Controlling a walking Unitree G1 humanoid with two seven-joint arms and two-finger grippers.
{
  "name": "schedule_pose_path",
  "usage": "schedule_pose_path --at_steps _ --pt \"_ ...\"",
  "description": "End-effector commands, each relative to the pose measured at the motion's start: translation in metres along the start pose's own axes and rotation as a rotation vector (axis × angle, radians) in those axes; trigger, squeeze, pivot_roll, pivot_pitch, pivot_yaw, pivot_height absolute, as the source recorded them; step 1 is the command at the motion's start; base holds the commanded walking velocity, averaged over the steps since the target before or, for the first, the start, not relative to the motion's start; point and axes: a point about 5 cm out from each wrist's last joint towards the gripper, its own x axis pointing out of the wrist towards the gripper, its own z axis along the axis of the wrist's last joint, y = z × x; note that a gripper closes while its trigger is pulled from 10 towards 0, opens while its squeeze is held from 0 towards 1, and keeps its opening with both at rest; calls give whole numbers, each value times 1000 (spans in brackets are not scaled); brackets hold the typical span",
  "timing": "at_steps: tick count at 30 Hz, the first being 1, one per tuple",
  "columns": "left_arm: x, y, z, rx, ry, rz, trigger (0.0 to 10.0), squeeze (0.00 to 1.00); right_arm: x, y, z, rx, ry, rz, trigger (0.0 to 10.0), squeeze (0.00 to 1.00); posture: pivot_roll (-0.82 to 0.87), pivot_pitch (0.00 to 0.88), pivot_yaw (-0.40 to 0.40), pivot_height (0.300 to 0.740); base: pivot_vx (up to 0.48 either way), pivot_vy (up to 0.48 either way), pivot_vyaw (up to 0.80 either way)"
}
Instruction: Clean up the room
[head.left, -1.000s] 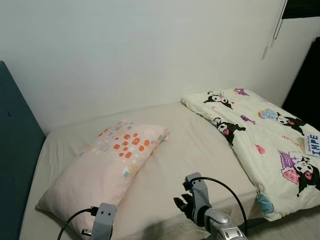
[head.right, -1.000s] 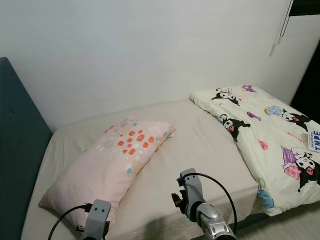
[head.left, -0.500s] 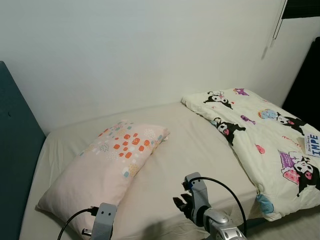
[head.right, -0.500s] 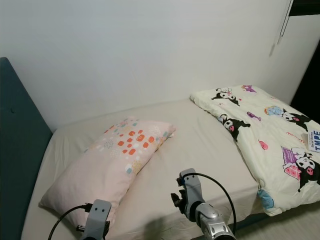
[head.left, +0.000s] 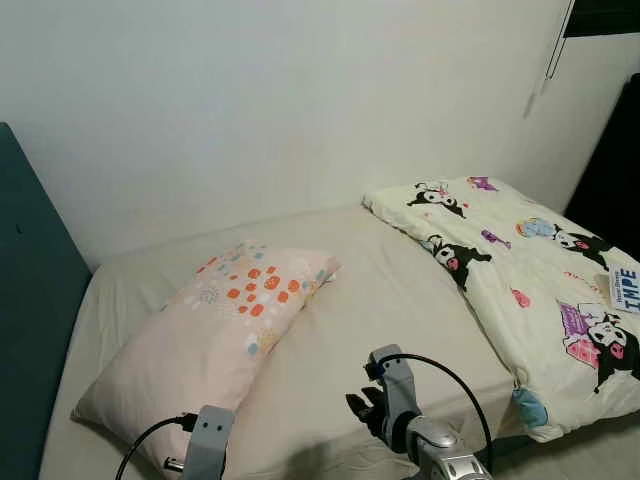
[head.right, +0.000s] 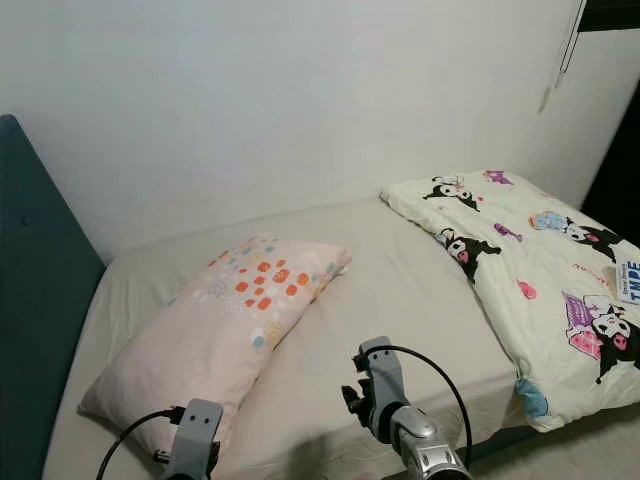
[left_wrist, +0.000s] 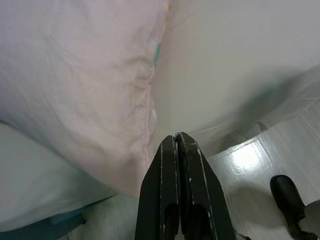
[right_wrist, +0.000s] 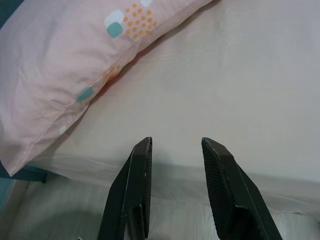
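Currently I log: pink pillow (head.left: 215, 335) and cartoon quilt (head.left: 545, 290) on bed (head.left: 400, 300). Left pincer (left_wrist: 178, 142) pressed together; right pincer (right_wrist: 176, 150) spread, empty.

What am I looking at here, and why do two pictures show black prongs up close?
A walking robot stands at a bed. Two pictures come from its head; the other two from cameras on its wrists, looking along each gripper's black fingers. The left gripper is shut and holds nothing; the right gripper is open, hovering by the mattress edge. On the bed lie a pink pillow with orange spots and a folded cartoon-print blanket. A dark teal headboard stands on the left.
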Motion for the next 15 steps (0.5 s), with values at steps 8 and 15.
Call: schedule_pose_path --at_steps 8,15 --pt "0 -1 0 -4 2 1 10000 0 1 2 3 16 -25 6 10000 0 -61 0 2 738 0 0 0" --pt "0 -2 0 -5 1 -1 10000 0 1 2 3 17 -25 5 10000 0 -62 0 2 738 0 0 0"
